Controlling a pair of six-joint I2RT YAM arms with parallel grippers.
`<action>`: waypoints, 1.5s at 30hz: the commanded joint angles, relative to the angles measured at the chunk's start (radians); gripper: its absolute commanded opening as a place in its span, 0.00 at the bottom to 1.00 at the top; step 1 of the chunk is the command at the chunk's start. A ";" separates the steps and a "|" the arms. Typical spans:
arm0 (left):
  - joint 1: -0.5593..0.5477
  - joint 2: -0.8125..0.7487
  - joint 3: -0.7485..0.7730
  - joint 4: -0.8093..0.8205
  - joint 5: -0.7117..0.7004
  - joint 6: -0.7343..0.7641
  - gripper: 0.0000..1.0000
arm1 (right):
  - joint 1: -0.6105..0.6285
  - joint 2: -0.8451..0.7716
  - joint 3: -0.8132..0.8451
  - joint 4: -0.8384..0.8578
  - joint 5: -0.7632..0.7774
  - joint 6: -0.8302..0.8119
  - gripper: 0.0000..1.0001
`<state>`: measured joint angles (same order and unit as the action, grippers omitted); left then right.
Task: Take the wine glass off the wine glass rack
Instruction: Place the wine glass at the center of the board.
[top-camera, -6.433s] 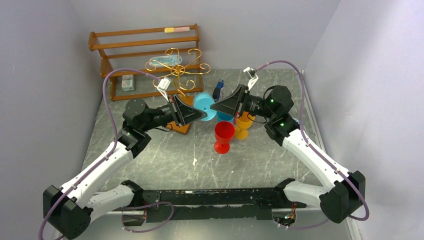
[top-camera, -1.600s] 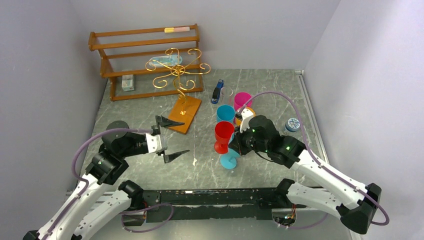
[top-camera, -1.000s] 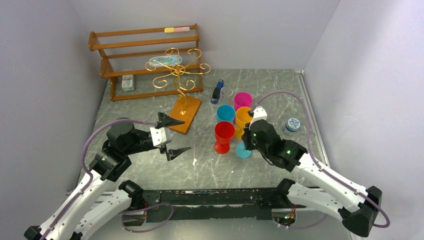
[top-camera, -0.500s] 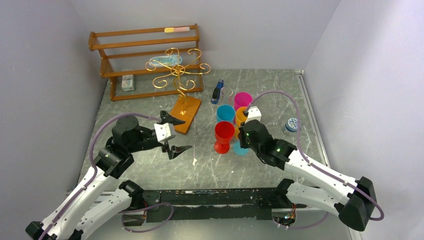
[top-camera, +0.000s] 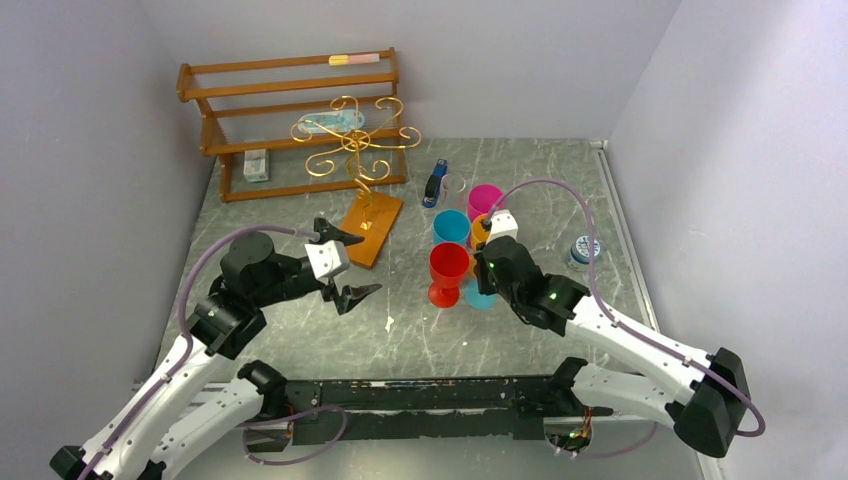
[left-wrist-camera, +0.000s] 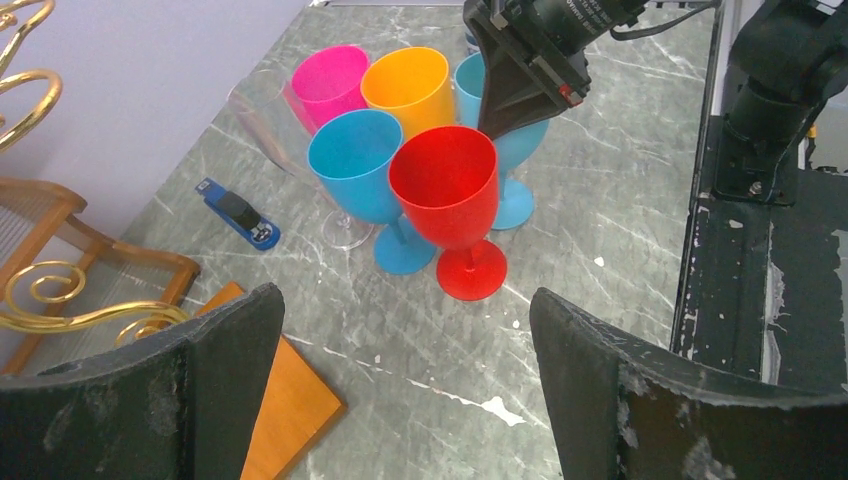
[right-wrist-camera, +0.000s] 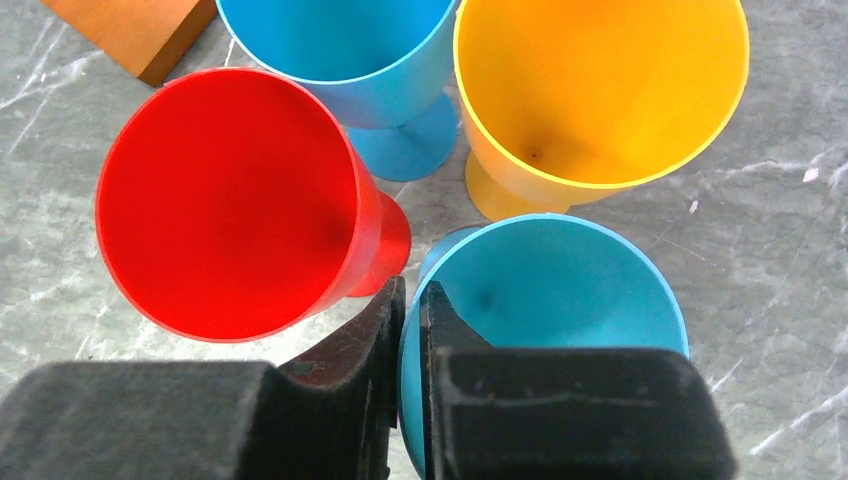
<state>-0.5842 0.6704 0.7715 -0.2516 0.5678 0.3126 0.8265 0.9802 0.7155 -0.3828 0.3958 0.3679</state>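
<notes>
The wine glass rack (top-camera: 356, 140) is a gold wire stand on an orange-brown base (top-camera: 370, 228); nothing hangs from its scroll arms. Part of the wine glass rack (left-wrist-camera: 70, 312) shows at the left of the left wrist view. A blue wine glass (right-wrist-camera: 560, 300) stands upright on the table beside a red glass (right-wrist-camera: 230, 200) and an orange glass (right-wrist-camera: 600, 90). My right gripper (right-wrist-camera: 412, 300) is shut on its rim, one finger inside the bowl and one outside. In the top view the right gripper (top-camera: 483, 276) sits over this blue glass (top-camera: 480, 296). My left gripper (top-camera: 352, 264) hangs wide open and holds nothing, just in front of the base.
A second blue glass (top-camera: 450, 226), a pink one (top-camera: 486, 200) and a clear one (top-camera: 452, 184) crowd the same cluster. A blue stapler-like item (top-camera: 434, 184) lies behind them. A brown slatted shelf (top-camera: 290, 100) stands at the back left. A small round tin (top-camera: 584, 248) sits right.
My right gripper lowered the blue glass into the cluster, next to the red and orange glasses. The left arm edged left and opened.
</notes>
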 joint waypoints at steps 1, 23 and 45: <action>-0.003 -0.014 0.006 0.019 -0.067 -0.022 0.97 | 0.005 0.008 0.049 -0.012 0.007 0.001 0.14; -0.002 -0.052 0.002 -0.015 -0.140 -0.016 0.97 | 0.006 0.021 0.110 -0.131 -0.021 -0.053 0.01; -0.003 -0.172 0.053 -0.274 -1.008 -0.767 0.97 | 0.005 -0.109 0.212 -0.054 0.165 0.003 0.60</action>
<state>-0.5842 0.5495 0.8143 -0.3832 -0.1009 -0.1551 0.8268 0.9329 0.9188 -0.4992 0.4011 0.3412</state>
